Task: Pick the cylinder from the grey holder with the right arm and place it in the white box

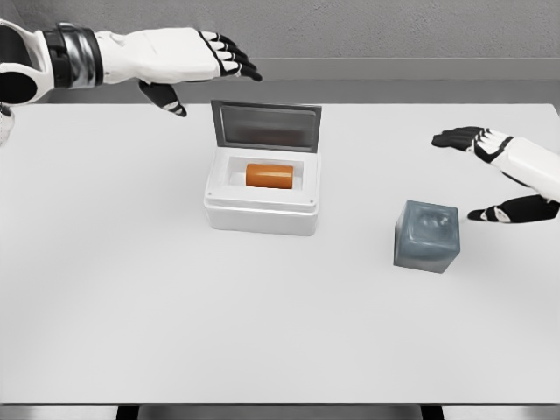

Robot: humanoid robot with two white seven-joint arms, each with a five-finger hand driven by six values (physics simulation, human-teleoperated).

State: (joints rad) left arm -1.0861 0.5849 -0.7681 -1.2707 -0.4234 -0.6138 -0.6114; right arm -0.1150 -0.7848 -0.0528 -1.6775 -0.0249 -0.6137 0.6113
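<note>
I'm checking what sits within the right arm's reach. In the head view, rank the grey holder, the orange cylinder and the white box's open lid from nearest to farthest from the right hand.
1. grey holder: just left of and below the right hand.
2. orange cylinder: lying inside the white box, mid-table.
3. open lid: upright at the box's back; too close to the cylinder to separate confidently.

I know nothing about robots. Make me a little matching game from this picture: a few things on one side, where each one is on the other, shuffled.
Things:
1. cylinder
2. grey holder
3. left hand
4. right hand

Places:
A. at the right edge, open, beside the holder
B. lying inside the white box
C. empty, right of the box
D. top left, open, behind the box

Pairs: 1-B, 2-C, 3-D, 4-A
</note>
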